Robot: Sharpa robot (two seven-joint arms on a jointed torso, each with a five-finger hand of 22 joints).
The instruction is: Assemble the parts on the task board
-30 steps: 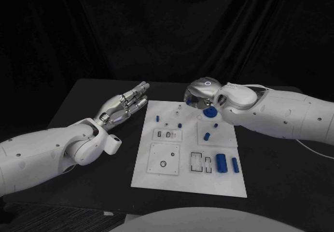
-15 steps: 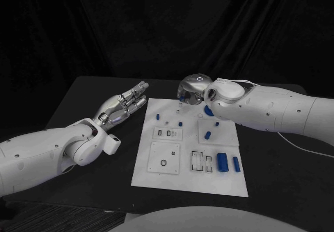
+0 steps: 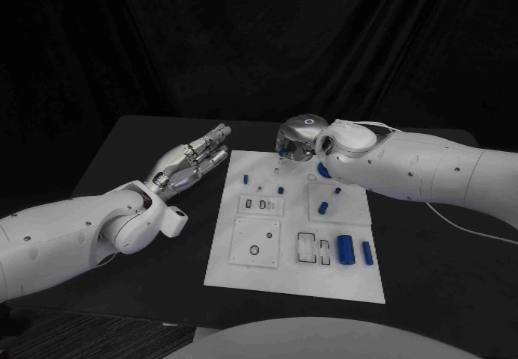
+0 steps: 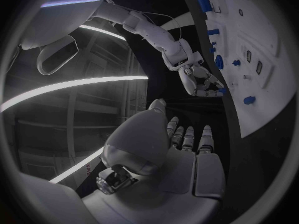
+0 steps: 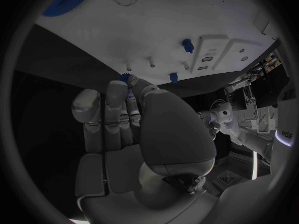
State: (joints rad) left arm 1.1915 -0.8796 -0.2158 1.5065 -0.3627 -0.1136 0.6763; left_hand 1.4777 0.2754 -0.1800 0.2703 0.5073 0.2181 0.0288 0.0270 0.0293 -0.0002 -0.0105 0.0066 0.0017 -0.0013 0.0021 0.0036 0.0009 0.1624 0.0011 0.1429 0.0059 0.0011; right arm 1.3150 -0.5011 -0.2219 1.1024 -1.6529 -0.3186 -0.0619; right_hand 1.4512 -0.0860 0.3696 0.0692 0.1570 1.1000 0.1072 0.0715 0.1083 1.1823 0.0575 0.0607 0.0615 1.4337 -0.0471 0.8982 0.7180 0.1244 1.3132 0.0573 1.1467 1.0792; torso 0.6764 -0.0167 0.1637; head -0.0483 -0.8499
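The white task board lies in the middle of the black table. My right hand hovers over the board's far edge and pinches a small blue part at its fingertips. The left wrist view shows that right hand curled beside the board. My left hand is held flat with fingers apart, empty, off the board's left side. On the board sit a blue gear, small blue pegs, and a blue cylinder.
Empty rectangular slots and a square plate with a ring lie on the board's near half. Bare black table surrounds the board. Thin white pins stand near the board's far edge.
My right hand has moved left and toward the board's far edge, still pinching the small blue part. My left hand has stayed in place.
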